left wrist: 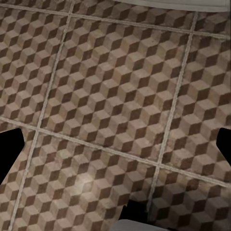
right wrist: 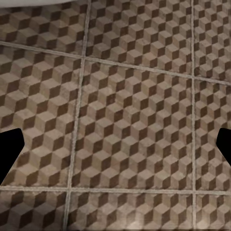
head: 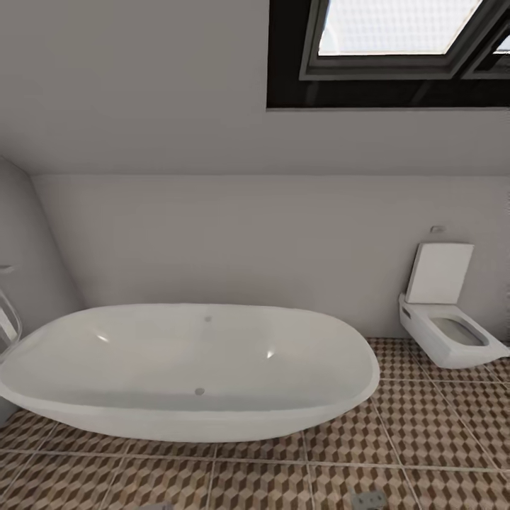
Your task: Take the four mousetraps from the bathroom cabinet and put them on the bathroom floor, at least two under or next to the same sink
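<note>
The mousetraps, the cabinet and the sink are out of view. The bathroom floor [head: 425, 432], tiled in a brown and beige cube pattern, runs in front of me. In the left wrist view my left gripper [left wrist: 115, 147] hangs open over bare tiles [left wrist: 110, 91], its dark fingertips [left wrist: 12, 149] far apart with nothing between them. In the right wrist view my right gripper [right wrist: 115, 149] is open the same way over bare tiles [right wrist: 134, 106].
A large white oval bathtub [head: 191, 368] stands straight ahead against the grey wall. A white wall-hung toilet [head: 450, 322] with its lid up is at the right. A skylight [head: 397, 28] sits in the sloped ceiling. Open floor lies between tub and toilet.
</note>
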Tool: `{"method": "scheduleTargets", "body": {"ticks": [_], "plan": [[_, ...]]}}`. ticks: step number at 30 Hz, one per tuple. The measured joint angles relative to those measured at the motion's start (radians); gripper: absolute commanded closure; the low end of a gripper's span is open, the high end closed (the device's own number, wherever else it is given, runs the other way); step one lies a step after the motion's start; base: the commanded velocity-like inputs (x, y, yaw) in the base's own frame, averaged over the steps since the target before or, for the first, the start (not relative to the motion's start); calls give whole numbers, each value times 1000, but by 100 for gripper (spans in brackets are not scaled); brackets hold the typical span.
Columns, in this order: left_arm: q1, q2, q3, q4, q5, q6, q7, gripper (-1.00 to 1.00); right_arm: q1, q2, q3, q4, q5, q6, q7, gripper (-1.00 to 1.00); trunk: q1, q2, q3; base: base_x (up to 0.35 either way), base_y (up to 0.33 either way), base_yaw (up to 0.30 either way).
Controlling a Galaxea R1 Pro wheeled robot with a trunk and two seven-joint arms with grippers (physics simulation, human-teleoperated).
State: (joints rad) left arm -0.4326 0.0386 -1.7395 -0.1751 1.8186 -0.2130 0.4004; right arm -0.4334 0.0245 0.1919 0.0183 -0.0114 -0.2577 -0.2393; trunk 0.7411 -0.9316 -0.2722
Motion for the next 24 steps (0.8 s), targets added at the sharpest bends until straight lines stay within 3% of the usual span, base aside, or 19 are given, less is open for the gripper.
{"method": "scheduleTargets", "body": {"ticks": [24], "plan": [[0, -3, 0, -4, 0, 1, 0, -100, 1, 0, 0, 0, -1, 0, 0, -100, 0, 0, -8, 0, 0, -254]]}}
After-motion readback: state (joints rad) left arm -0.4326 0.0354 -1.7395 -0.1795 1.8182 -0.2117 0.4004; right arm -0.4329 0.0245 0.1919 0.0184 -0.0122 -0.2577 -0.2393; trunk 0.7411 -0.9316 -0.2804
